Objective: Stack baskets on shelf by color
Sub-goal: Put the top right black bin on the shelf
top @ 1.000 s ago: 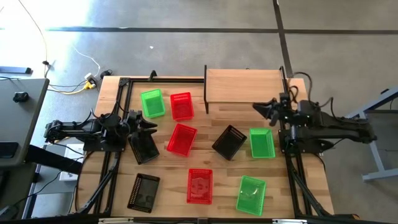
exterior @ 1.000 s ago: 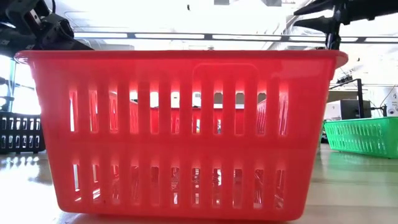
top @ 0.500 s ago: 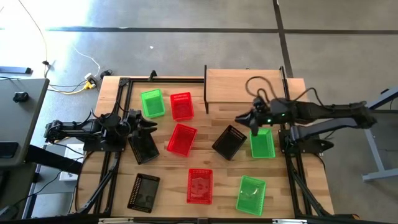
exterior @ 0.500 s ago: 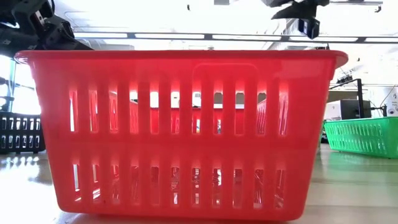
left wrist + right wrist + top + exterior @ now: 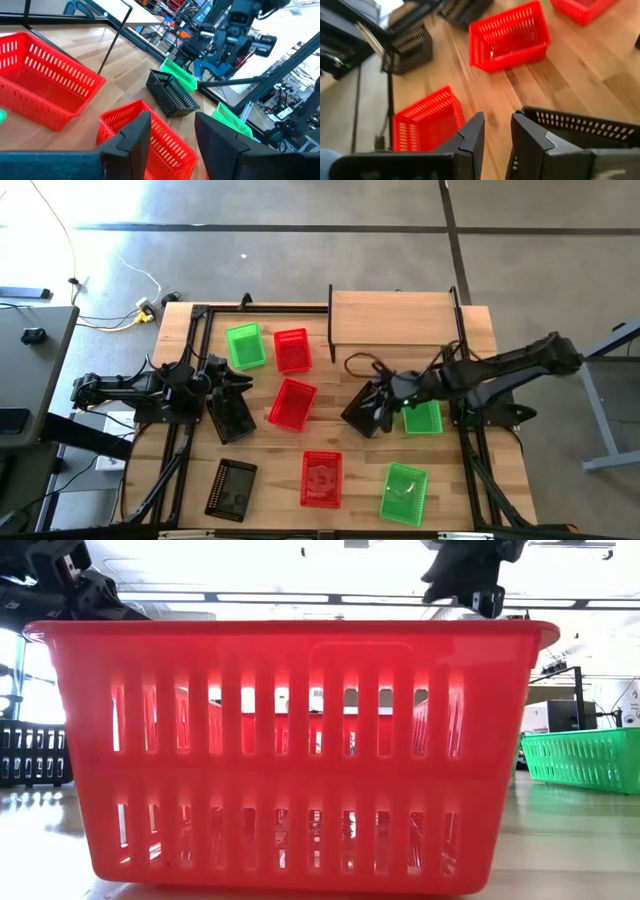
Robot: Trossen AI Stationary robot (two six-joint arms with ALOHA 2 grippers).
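Nearest the low camera sits a red basket (image 5: 290, 750), filling most of that view. Further back, the right gripper (image 5: 385, 395) hangs over the black basket (image 5: 366, 408) mid-table, fingers parted a bit with nothing between them. The left gripper (image 5: 240, 383) waits open and empty by another black basket (image 5: 231, 418). Farthest back, the shelf (image 5: 392, 313) has no baskets on it.

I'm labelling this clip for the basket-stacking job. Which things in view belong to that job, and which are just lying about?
Part of the job:
- three red baskets
- three green baskets
- three black baskets
- shelf, nothing on it
- right claw, open over a black basket
- left claw, open, waiting at the left

Just lying about:
- white and yellow cables on the floor
- grey side table
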